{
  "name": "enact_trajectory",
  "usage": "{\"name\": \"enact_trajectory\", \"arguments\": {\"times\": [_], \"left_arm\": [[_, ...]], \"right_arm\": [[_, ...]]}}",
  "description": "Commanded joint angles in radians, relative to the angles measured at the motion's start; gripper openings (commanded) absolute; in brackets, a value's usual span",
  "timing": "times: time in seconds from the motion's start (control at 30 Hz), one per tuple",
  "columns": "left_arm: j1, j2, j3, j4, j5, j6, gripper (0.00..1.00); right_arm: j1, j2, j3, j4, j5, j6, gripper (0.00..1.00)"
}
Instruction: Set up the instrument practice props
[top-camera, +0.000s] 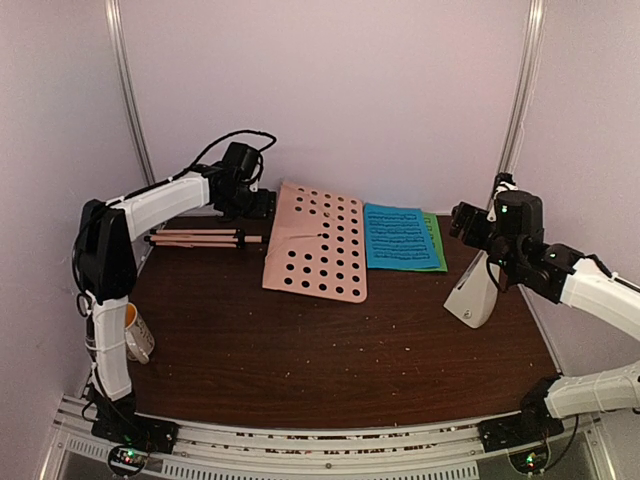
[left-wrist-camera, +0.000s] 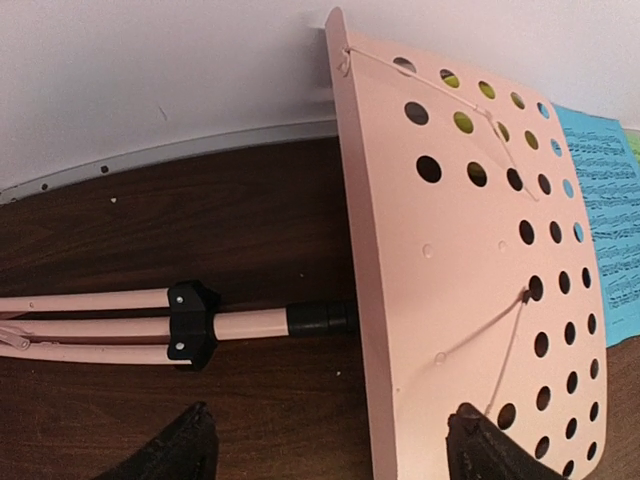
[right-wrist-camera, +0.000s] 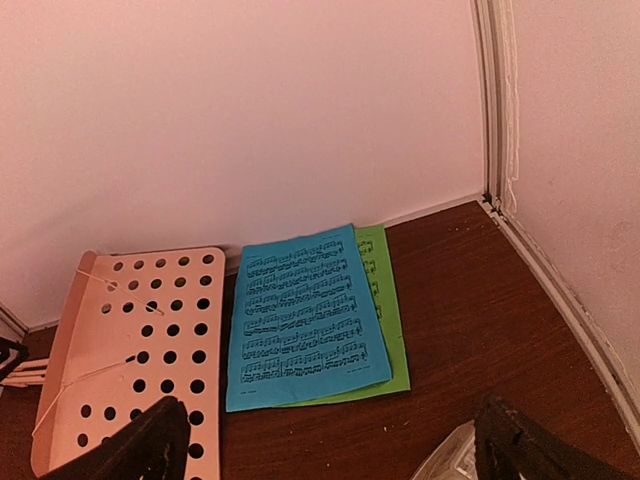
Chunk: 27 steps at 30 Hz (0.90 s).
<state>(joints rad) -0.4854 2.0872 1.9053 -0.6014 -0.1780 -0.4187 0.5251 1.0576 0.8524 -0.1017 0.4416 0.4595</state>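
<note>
Here we are with the pink music stand (top-camera: 315, 245) lying flat on the dark surface (top-camera: 330, 360). Its perforated plate faces up near the back wall, and its tripod legs (top-camera: 195, 238) are folded together and point off to the left. By our reading, nothing is set up yet, because the stand has to be upright before a sheet can rest on it.

The left claw (left-wrist-camera: 330, 435) hangs right over the spot where the pole's black collar meets the plate's edge. Its fingers (left-wrist-camera: 185, 445) are spread wide with nothing between them. We like that choice: the pole is slim enough to pinch, while the plate is far too broad.

Over on the right, the blue sheet (right-wrist-camera: 305, 315) lies on top of the green sheet (right-wrist-camera: 393, 345), both flat and tucked just beside the plate. They look parked there, ready for when the stand is up.

The white metronome (top-camera: 472, 295) stands upright near the right edge. The right claw (right-wrist-camera: 330, 445) hovers above it, spread wide and empty, looking out over the sheets and well clear of the stand.

A mug (top-camera: 138, 332) sits by the left arm's base, and we'd leave it alone.

One worry is that lifting the long stand by a single point could make it swing.
</note>
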Motion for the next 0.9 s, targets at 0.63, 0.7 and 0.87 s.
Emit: {"name": "enact_trajectory", "arguments": {"times": [0.63, 0.7, 0.87], "left_arm": [[-0.052, 0.305, 0.339, -0.112, -0.22, -0.043, 0.56], [-0.056, 0.316, 0.344, -0.115, -0.24, -0.05, 0.55], [-0.058, 0.329, 0.342, -0.114, -0.254, -0.075, 0.45]], "right_arm": [[-0.019, -0.004, -0.025, -0.065, -0.035, 0.164, 1.0], [-0.019, -0.019, -0.046, -0.055, -0.037, 0.167, 1.0], [-0.019, -0.03, -0.069, -0.046, -0.038, 0.183, 1.0]]}}
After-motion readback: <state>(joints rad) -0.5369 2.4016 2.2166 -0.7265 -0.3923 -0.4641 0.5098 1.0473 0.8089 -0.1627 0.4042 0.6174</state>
